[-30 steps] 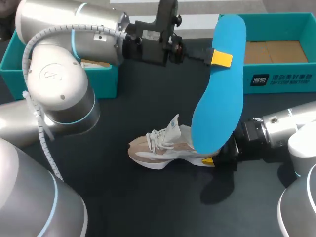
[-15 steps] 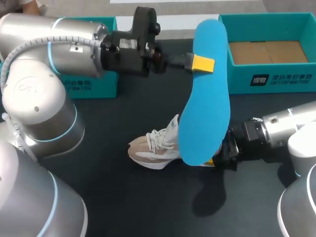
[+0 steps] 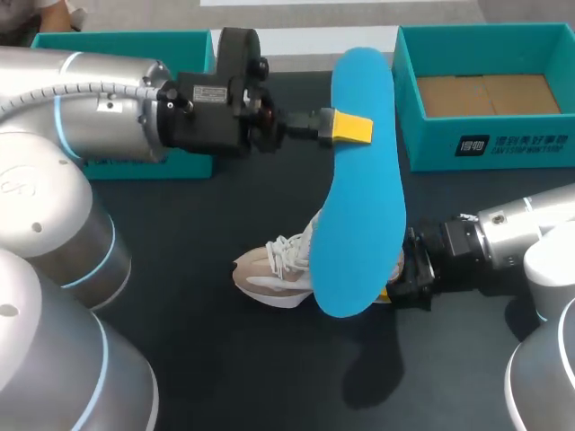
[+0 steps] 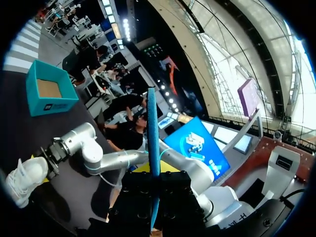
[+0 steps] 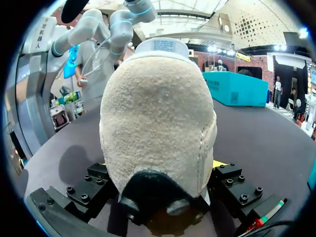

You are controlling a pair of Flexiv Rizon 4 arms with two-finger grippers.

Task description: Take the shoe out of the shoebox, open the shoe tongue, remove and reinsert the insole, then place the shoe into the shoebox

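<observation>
Head view, looking down on a dark table (image 3: pixel 207 359). The left arm comes in from the upper left of the frame and reaches across to the upper middle. Its left end effector (image 3: pixel 349 127) is clamped on a bright blue insole (image 3: pixel 359 206), gripping it by one long edge near the upper end. The insole is held in the air with its broad blue face to the camera. It runs from the upper middle of the frame down to the centre and covers the back half of the shoe beneath.

The shoe (image 3: pixel 274 269), a beige and white laced trainer, stands on its sole at the centre of the table with its toe toward the left of the frame. The right arm enters from the right edge. Its right end effector (image 3: pixel 393 285) is closed on the shoe's heel.

An open teal shoebox (image 3: pixel 485 148) with a brown cardboard floor sits at the upper right. A second teal box (image 3: pixel 126 40) is at the upper left, partly hidden by the left arm.

Left wrist view: the insole (image 4: pixel 152 118) is seen edge-on, a thin blue strip rising from between the fingers of the left end effector (image 4: pixel 154 180).

Right wrist view: the shoe's rounded beige heel (image 5: pixel 158 113) sits between the fingers of the right end effector (image 5: pixel 160 180), one finger against each side.
</observation>
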